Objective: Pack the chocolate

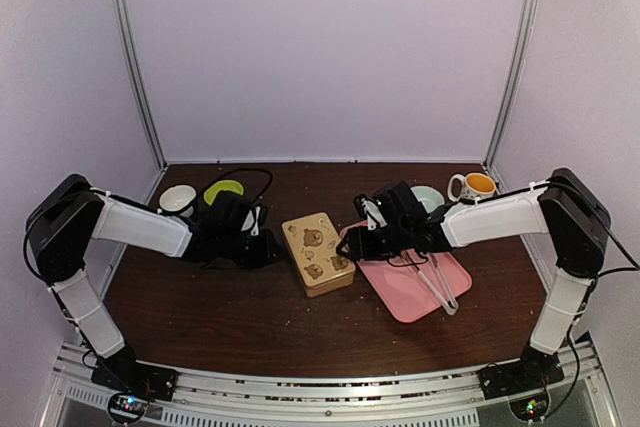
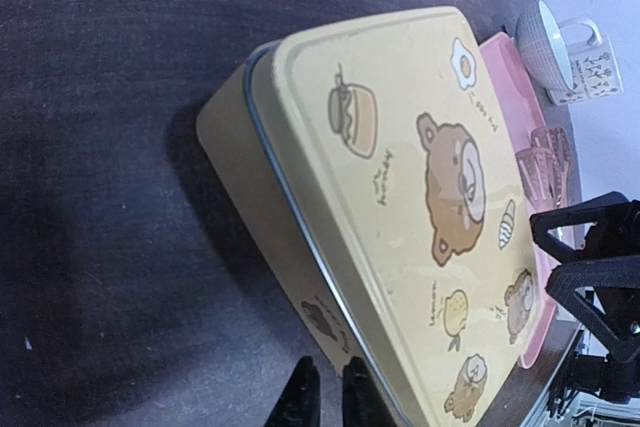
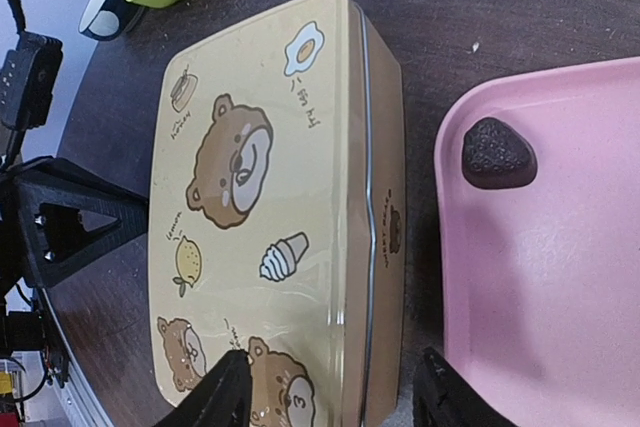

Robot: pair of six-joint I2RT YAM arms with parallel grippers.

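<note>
Right wrist view showed 1 chocolate on the tray beside the lidded tin. Right gripper gaped, left gripper was clenched empty; opening the tin looked next.

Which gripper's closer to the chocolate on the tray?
Right. The right gripper is at the tin, by the pink tray holding the chocolate; the left gripper is off the tin's opposite side.

I see the tin at the middle of the tabletop, the tray just right of it carrying one chocolate, a bowl far-left, and a mug far-right.
</note>
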